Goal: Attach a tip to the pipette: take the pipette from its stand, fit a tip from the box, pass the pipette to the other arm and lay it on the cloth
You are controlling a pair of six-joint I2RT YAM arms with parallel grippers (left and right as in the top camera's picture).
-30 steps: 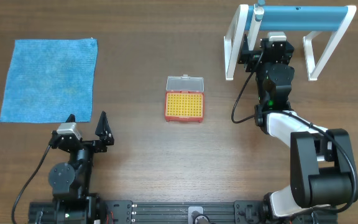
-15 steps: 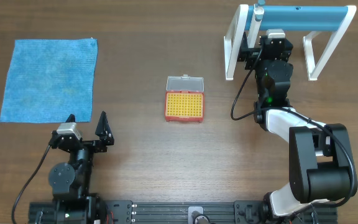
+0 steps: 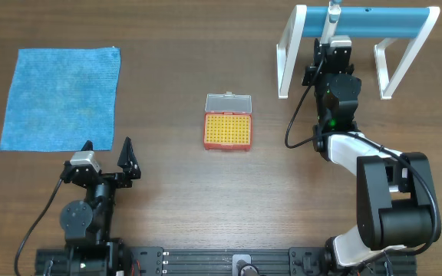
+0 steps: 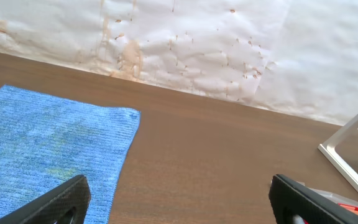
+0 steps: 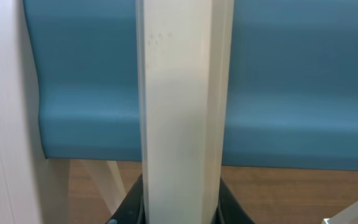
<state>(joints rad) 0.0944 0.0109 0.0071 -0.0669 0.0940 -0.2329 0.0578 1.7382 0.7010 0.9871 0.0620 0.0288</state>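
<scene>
The white pipette stands upright against the blue bar of the stand at the far right. My right gripper is shut on the pipette's body, its dark fingers pressed to both sides. The orange tip box, with its clear lid folded back, sits at the table's middle. At the far left lies the blue cloth. My left gripper stays open and empty near its base, just below the cloth's near edge.
The stand's white legs flank my right gripper closely. One leg and a corner of the tip box appear in the left wrist view. A pale papered wall backs the table.
My right gripper has closed nearly in place, pushing the pipette slightly right along the stand's bar. The left arm has not moved.
</scene>
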